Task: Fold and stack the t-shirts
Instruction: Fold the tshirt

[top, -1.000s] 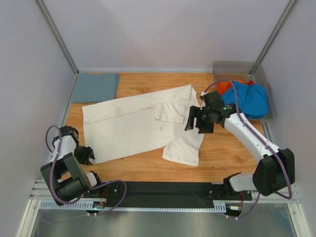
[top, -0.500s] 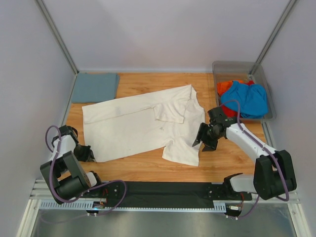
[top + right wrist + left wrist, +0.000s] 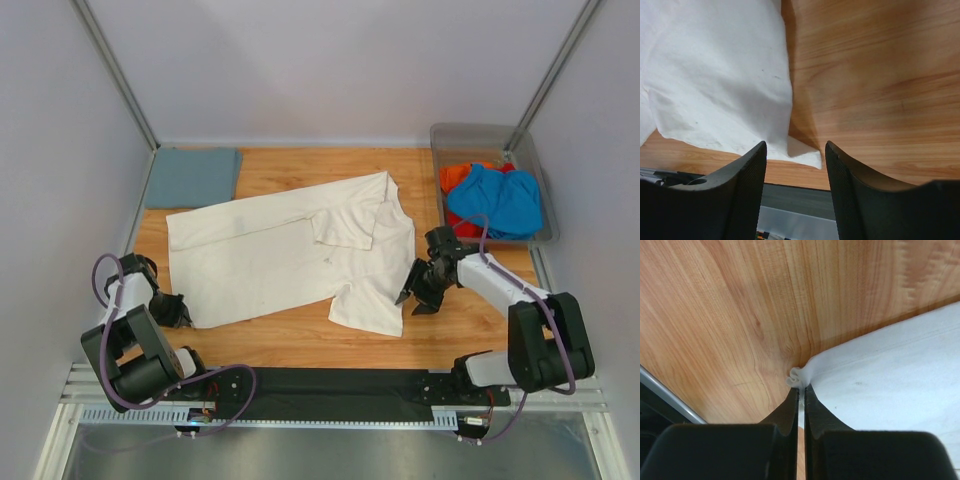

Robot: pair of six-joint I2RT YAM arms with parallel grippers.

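The wooden desk [image 3: 300, 345] carries the cream shirt [image 3: 270, 255], spread across its middle; our left pincer [image 3: 801, 390] pinches its corner by the left edge. Our right pincer [image 3: 795, 150], jaws wide, has dropped from above the shirt's right edge to the near-right corner, so we judge a fold grasp imminent.
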